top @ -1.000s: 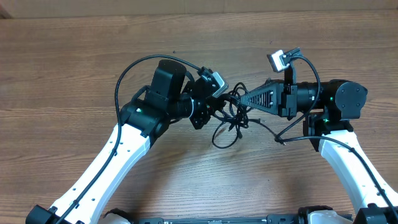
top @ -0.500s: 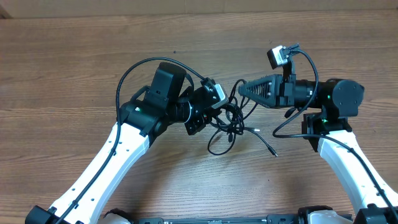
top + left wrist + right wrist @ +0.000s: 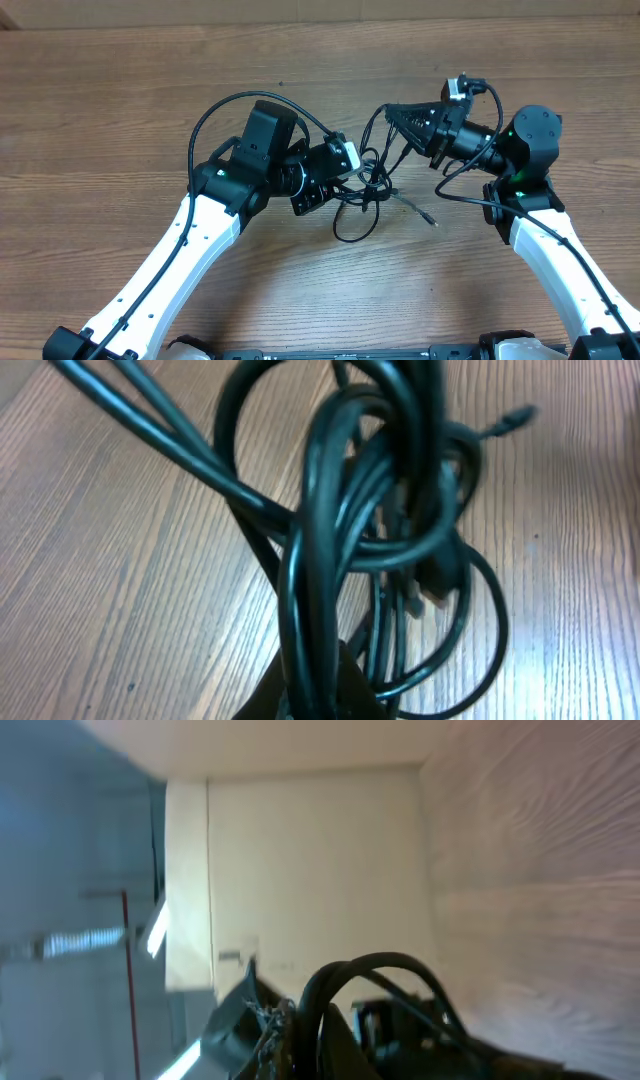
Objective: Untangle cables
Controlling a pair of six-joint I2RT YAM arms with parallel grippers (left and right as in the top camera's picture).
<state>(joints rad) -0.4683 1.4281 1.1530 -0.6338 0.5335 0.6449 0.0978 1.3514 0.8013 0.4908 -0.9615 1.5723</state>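
White-shelled arms (image 3: 165,265) with black joint housings (image 3: 268,135), looping black wires (image 3: 200,125), green lights (image 3: 520,178), tapered black right tool (image 3: 392,110).

The cables (image 3: 367,190) are black all over, glossy with a faint greenish sheen in the left wrist view, and a plug tip (image 3: 512,418) at that frame's upper right is dark grey. The table (image 3: 100,90) is brown wood, finely streaked with grain. The left arm (image 3: 190,250) and right arm (image 3: 548,250) are white below and black above, with a green light (image 3: 519,180) on the right one.
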